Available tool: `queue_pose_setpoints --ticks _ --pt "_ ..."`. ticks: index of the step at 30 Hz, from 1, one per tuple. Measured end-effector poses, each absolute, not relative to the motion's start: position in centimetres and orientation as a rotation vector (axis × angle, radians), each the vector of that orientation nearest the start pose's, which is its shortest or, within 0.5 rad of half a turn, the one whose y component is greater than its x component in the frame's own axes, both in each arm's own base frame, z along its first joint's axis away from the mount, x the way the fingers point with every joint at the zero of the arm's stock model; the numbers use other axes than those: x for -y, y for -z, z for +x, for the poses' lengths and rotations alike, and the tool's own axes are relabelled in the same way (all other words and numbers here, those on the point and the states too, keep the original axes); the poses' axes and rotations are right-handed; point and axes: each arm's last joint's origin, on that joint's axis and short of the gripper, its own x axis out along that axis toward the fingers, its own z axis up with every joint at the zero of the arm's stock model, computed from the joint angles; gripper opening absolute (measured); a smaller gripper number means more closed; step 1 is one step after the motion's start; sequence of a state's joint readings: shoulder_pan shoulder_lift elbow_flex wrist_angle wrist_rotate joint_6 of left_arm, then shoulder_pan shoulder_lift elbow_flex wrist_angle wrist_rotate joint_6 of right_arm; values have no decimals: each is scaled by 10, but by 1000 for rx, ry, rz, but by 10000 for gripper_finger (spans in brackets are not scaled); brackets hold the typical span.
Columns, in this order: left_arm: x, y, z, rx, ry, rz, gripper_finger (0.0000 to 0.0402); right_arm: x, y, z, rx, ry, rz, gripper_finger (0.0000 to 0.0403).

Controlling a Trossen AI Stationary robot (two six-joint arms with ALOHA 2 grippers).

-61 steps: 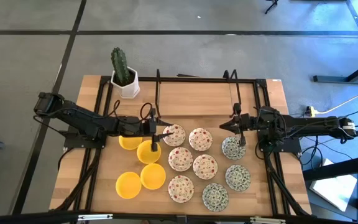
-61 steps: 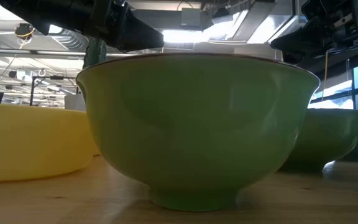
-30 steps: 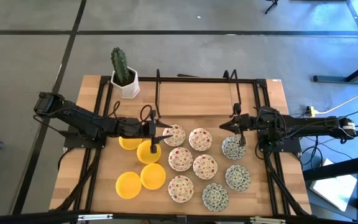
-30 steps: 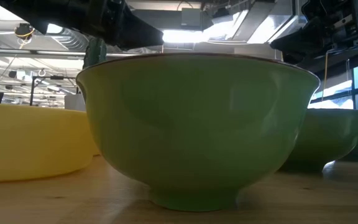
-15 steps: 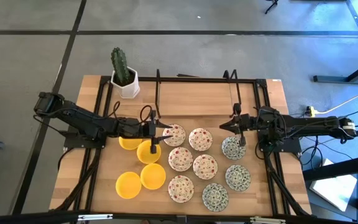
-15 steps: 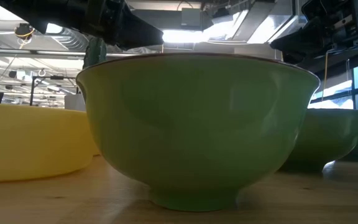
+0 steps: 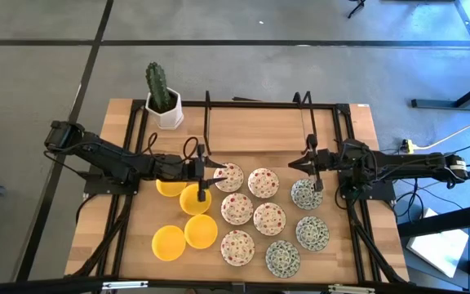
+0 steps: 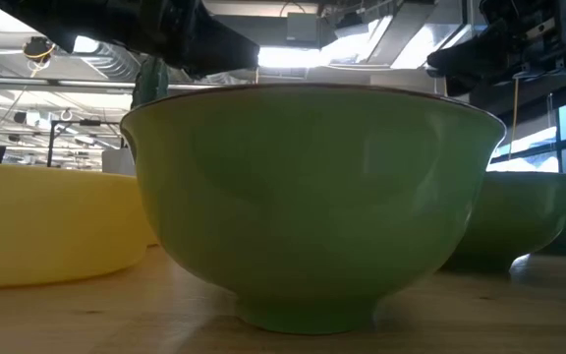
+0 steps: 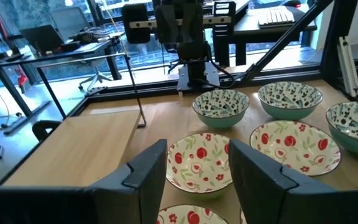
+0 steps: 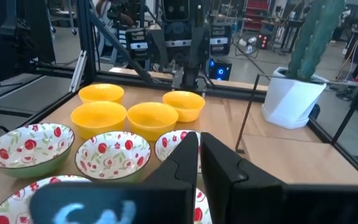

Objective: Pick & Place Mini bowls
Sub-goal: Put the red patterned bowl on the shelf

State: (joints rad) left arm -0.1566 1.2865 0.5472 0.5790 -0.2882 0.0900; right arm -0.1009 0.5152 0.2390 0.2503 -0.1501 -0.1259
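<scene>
High view – nothing moved: left end effector [image 7: 205, 174] stays open, right end effector [image 7: 311, 166] shut, both empty

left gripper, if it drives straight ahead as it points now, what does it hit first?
Likely the red-floral bowl framed between the open left gripper fingers. Whether it clips the rim or passes above is unclear from these views.

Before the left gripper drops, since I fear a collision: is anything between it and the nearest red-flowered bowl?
Nothing visible. The left gripper, fingers apart, sits beside the red-flowered bowl at the cluster's top-left; in its wrist view bare table lies to the left of that bowl and another red-flowered bowl to its right.
</scene>
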Motion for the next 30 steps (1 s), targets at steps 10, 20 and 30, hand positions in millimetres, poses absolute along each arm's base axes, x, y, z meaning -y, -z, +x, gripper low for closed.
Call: queue_pose_setpoints --ticks 10,20,30 --pt "33 -221 260 -159 -125 100 166 10 -222 138 -19 -51 -149 21" --pt "33 -221 260 -159 -125 97 166 10 -224 138 -4 -50 -165 21" --pt "33 -221 260 -160 -125 98 166 10 -224 138 -5 -50 -165 21"
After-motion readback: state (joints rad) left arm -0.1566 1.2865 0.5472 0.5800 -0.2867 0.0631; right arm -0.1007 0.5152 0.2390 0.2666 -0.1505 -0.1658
